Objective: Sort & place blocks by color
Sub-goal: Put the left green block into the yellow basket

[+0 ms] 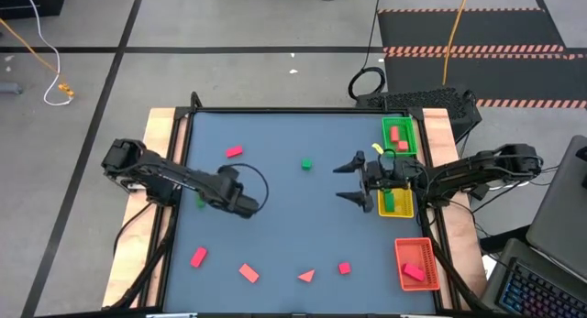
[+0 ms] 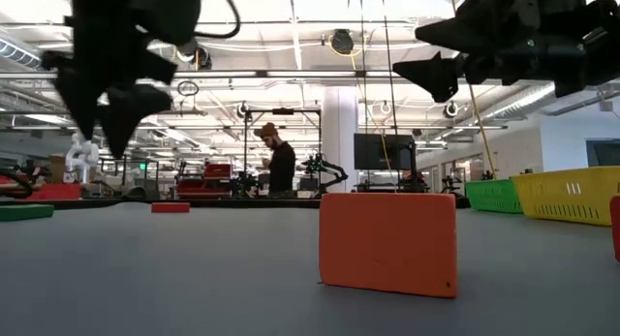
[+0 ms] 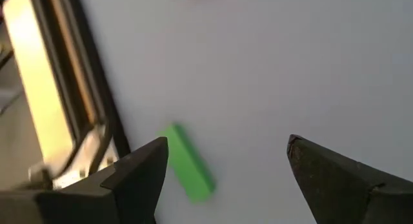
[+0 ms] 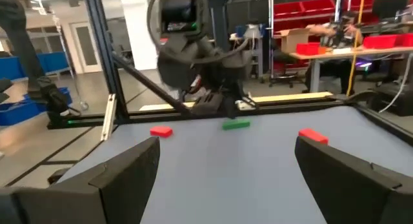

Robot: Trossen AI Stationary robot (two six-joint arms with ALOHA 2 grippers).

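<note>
Red blocks lie flat on the blue-grey mat: one far left [image 1: 234, 152], two cuboids near the near edge [image 1: 198, 257] [image 1: 249, 273], a triangle [image 1: 306, 276] and a cube [image 1: 344, 268]. A green cube [image 1: 306, 163] sits mid-table. A green cuboid [image 3: 187, 162] lies by the table's left edge [image 1: 200, 201]. My left gripper [image 1: 244, 206] [image 3: 226, 179] hangs open above the mat, tipped toward that cuboid, touching nothing. My right gripper [image 1: 348, 181] [image 4: 226, 179] is open and held level above the mat, right of centre, pointing left.
Along the right edge stand a green tray [image 1: 399, 135] with red blocks in it, a yellow tray [image 1: 396, 201] holding a green block, and a red tray [image 1: 415, 263] with a pink-red block. A person [image 2: 281, 167] stands in the room far behind the table.
</note>
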